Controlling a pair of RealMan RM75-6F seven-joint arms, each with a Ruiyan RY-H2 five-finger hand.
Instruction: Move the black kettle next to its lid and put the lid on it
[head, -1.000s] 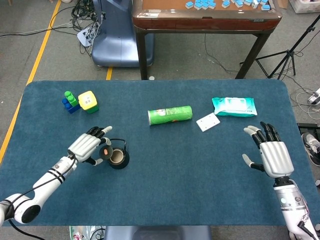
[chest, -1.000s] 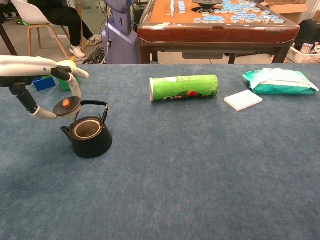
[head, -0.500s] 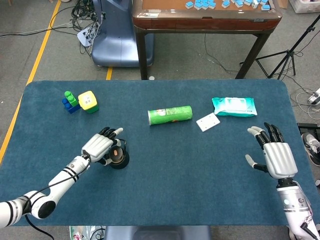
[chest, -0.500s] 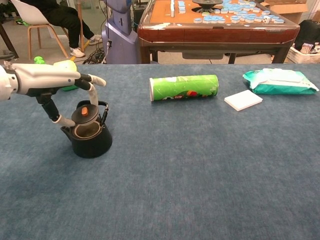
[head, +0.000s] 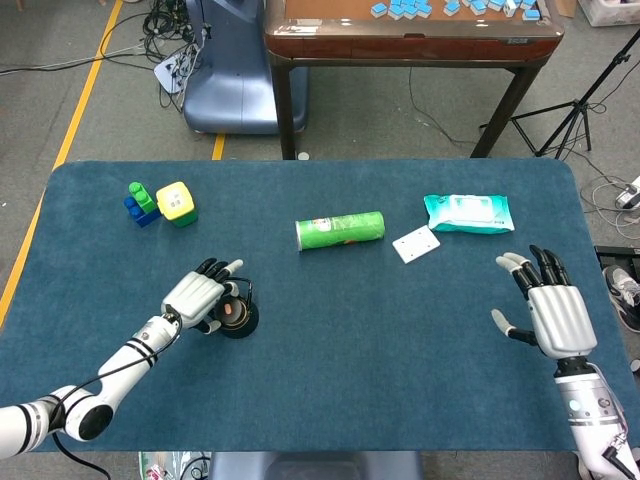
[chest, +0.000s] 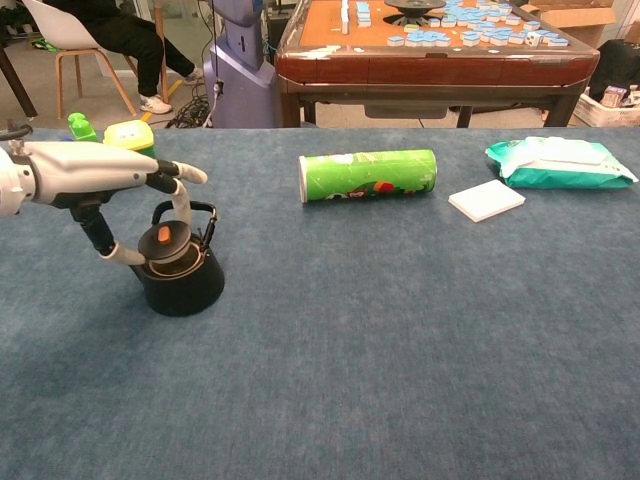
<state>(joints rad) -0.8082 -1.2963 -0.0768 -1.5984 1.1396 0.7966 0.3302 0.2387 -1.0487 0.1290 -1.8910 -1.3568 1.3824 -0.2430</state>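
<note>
kettle partly hidden by left robot hand in head view, spout unseen

A grey floor marked by a yellow line is seen beyond the blue-covered table, where a brown wooden table and a white chair are placed.

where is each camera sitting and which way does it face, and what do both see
Head view: high above the near edge, looking steeply down on the table; shows both arms, left hand at the black kettle, right hand open.
Chest view: low at the table's near edge, looking down at a slant across it; only the left hand shows, holding the lid on the kettle.
Shared: kettle, left hand, green can, wipes pack.
</note>
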